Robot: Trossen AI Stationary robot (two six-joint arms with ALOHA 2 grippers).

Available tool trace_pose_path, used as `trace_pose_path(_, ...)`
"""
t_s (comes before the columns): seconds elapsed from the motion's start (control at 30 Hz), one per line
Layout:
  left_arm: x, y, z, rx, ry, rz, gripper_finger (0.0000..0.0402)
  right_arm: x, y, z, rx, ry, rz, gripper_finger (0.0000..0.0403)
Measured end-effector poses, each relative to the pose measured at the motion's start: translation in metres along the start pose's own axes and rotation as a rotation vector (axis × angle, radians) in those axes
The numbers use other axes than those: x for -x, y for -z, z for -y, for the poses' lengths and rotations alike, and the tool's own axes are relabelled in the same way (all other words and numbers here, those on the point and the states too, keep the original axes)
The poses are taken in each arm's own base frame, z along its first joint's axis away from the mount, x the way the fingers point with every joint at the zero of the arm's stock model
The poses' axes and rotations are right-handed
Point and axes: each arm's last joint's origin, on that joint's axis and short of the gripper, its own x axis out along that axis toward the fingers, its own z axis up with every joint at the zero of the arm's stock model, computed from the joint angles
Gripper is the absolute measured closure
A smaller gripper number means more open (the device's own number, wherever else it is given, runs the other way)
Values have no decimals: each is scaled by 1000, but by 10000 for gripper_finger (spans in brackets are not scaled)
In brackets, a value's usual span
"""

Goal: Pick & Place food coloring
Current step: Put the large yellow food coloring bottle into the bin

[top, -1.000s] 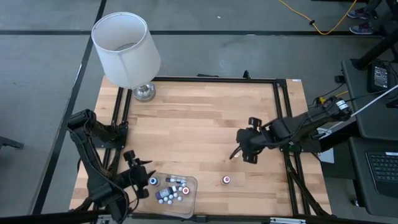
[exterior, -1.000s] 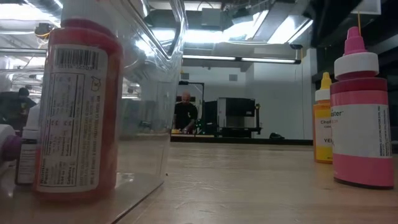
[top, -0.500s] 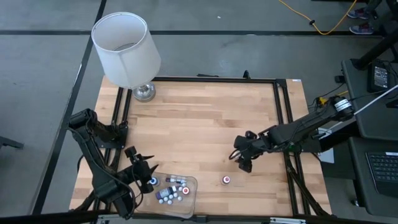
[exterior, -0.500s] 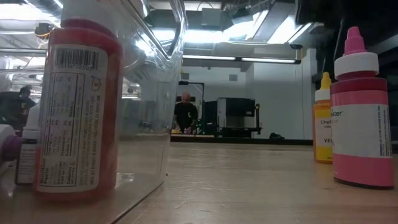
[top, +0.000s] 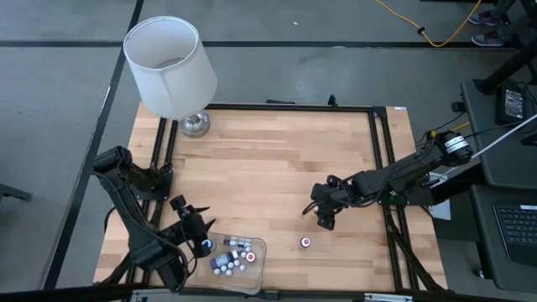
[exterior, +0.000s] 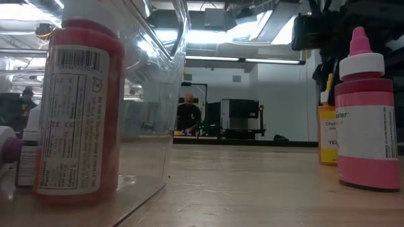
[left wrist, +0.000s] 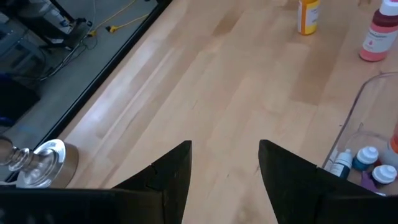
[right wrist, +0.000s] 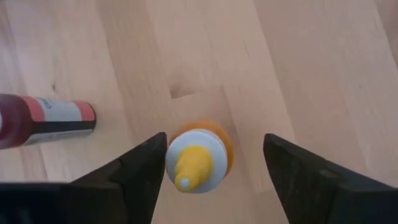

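one orange bottle (right wrist: 200,157), yellow-tipped white cap, upright.

Light wood table (top: 268,159) w/ black frame rails along the edges. Standing on it: lamp (top: 171,69) at far left corner, its metal base on the boards; clear plastic tray (top: 254,267) at near edge, left of centre; pink bottle (top: 305,242) upright near front, right of tray; yellow-orange bottle (right wrist: 199,157) upright close to the pink one
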Motion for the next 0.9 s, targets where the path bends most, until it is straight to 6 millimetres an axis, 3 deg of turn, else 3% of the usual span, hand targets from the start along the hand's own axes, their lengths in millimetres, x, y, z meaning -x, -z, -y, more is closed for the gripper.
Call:
trace_pose_path(0.43, 0, 0, 0, -5, -4, 7, 222, -1, 1, -2, -4, -63, -46, 161)
trace_pose_path(0.67, 0, -1, 0, -14, -6, 31, 222, -19, 2, -5, -1, -62, -102, 165)
trace_pose_path(0.9, 0, -1, 0, -15, -4, 28, 222, -24, -2, -10, -7, -91, -61, 229)
